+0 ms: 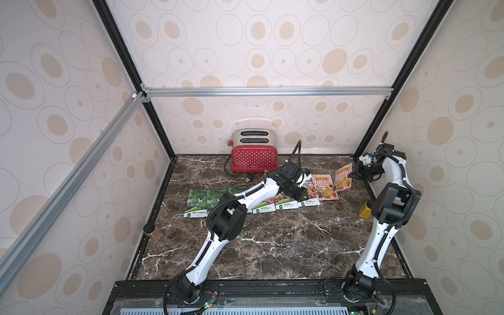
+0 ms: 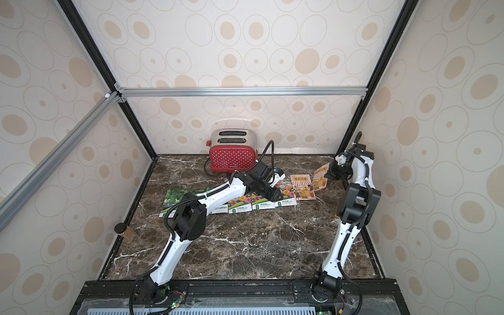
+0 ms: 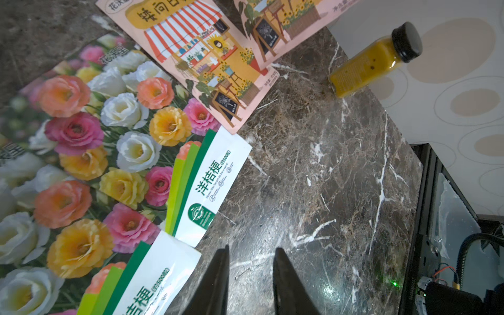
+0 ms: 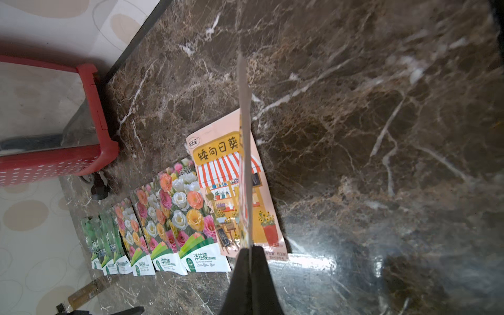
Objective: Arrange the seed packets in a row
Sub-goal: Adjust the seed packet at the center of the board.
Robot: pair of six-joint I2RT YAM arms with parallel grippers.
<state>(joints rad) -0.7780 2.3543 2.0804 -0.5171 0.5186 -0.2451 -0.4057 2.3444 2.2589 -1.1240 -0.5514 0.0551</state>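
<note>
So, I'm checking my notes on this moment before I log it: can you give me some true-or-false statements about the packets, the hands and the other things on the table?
1. The right hand is shut on a shop-print packet, held off the table. True.
2. A second shop-print packet lies flat beside the flower packets. True.
3. The left hand grips one of the flower packets. False: it is open over bare table, holding nothing.
4. The toaster is blue. False: it is red with white dots.
5. The yellow jar sits on the flower packets. False: it stands on the table by the wall, apart from them.
</note>
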